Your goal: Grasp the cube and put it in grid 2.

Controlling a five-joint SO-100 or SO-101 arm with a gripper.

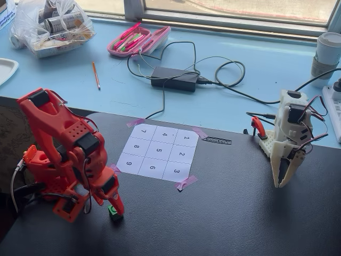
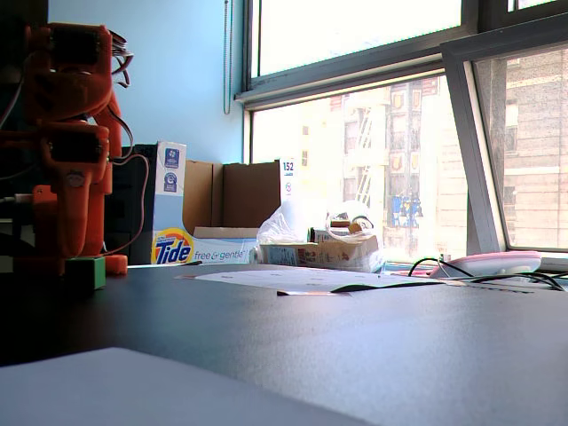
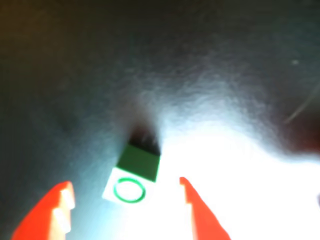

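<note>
In a fixed view from above, the orange arm crouches at the lower left of the dark tabletop point(image 1: 224, 213), its tool point(image 1: 115, 212) lowered right at the cube point(image 1: 113, 212), which sits on the bare tabletop below and left of the numbered sheet. Grid 2 point(image 1: 181, 154) is the middle cell of the sheet's right-hand column, up and to the right of the cube and well apart from it, with cells 6 and 5 lying between. A white arm point(image 1: 287, 144) stands idle at the right edge, much farther from the cube. On the blue ledge behind, an open pink pencil case point(image 1: 139, 40) holds pens, and a clear plastic bag point(image 1: 50, 25) holds cans and packets.

In the low fixed view, the cube point(image 2: 85, 272) rests on the tabletop at the foot of the orange arm, at the far left; the tool's tips are hard to make out against the arm here. The sheet shows only as a thin pale strip farther right.

In the wrist view, the two orange fingers point(image 3: 57, 212) stand apart, one on each side of the cube point(image 3: 132, 177), with a gap on both sides; the cube lies between and slightly ahead of the tips, turned somewhat askew to the jaw line. The tool is not yet clamped on it. I judge the coming move needs only a short advance and a closing squeeze.
</note>
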